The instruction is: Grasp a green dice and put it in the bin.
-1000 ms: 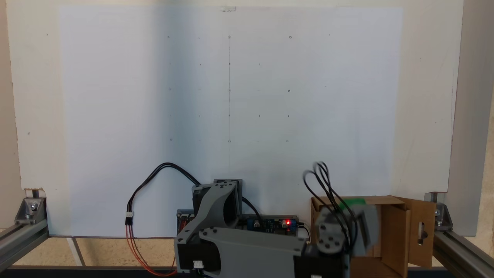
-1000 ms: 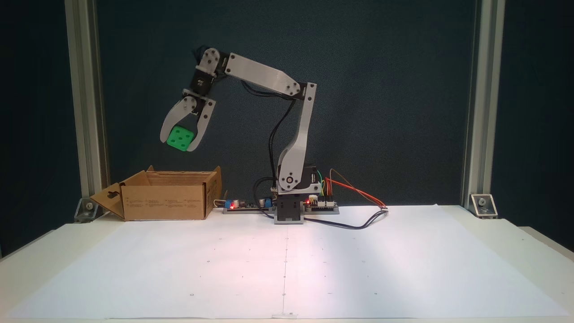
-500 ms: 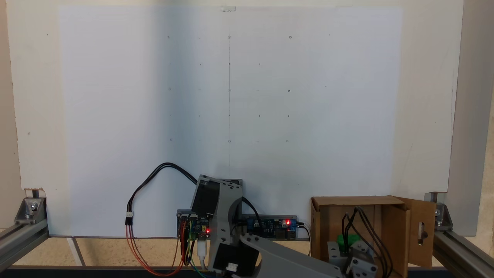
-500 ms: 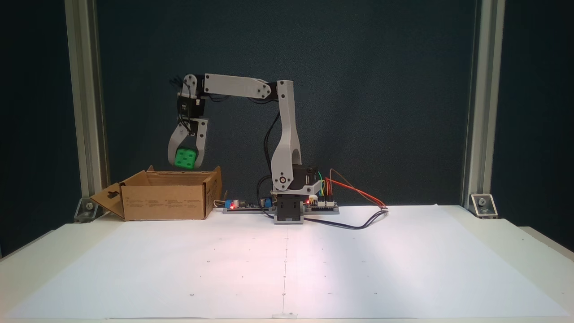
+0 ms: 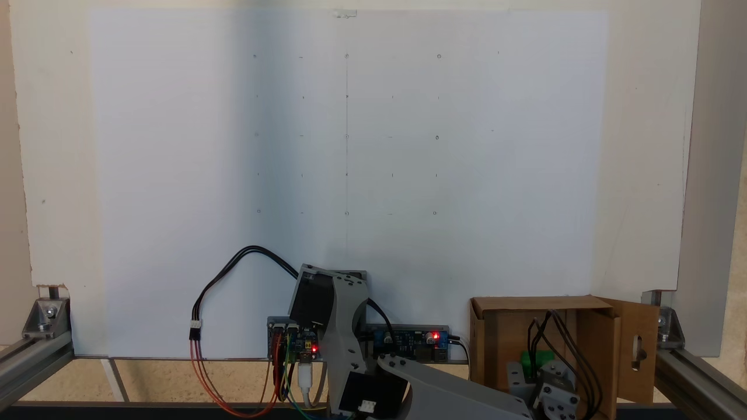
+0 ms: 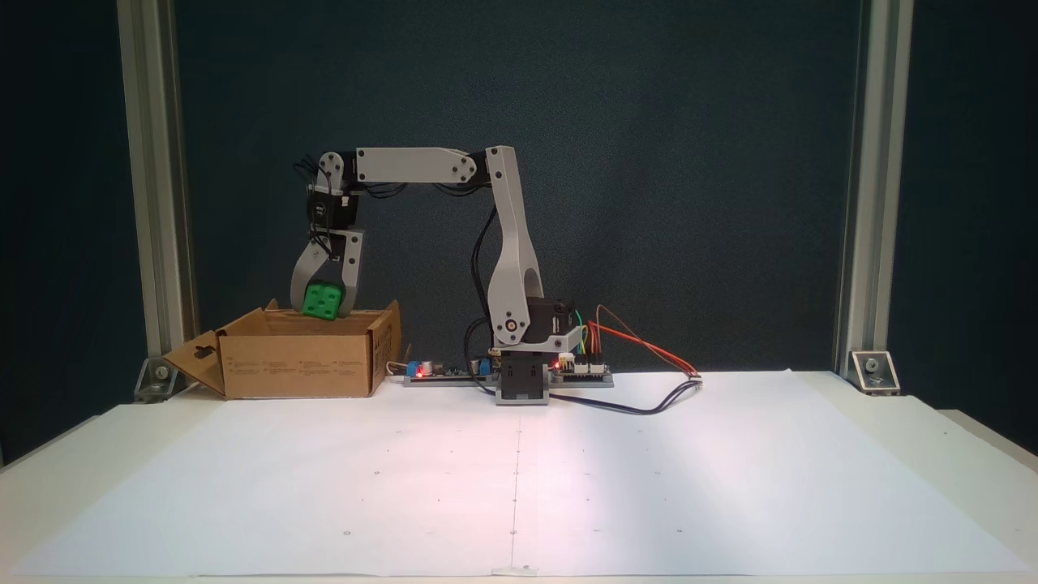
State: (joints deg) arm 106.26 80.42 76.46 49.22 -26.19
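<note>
My gripper (image 6: 323,304) points down at a slant and is shut on the green dice (image 6: 322,299), which sits level with the top rim of the bin (image 6: 300,365), a brown cardboard box with a slotted side flap. Seen from above, the green dice (image 5: 536,359) shows inside the mouth of the bin (image 5: 490,329), with the grey wrist and black cables partly covering it. The fingertips dip just below the box rim.
A white paper sheet (image 6: 519,478) with small grid marks covers the table. The arm's base and circuit boards (image 6: 535,369) with red lights and loose wires stand to the right of the box. Aluminium frame posts (image 6: 154,186) rise at both sides.
The arm has swung over the box and lowered. The gripper carried the dice down from well above the box to its rim, still gripping it.
</note>
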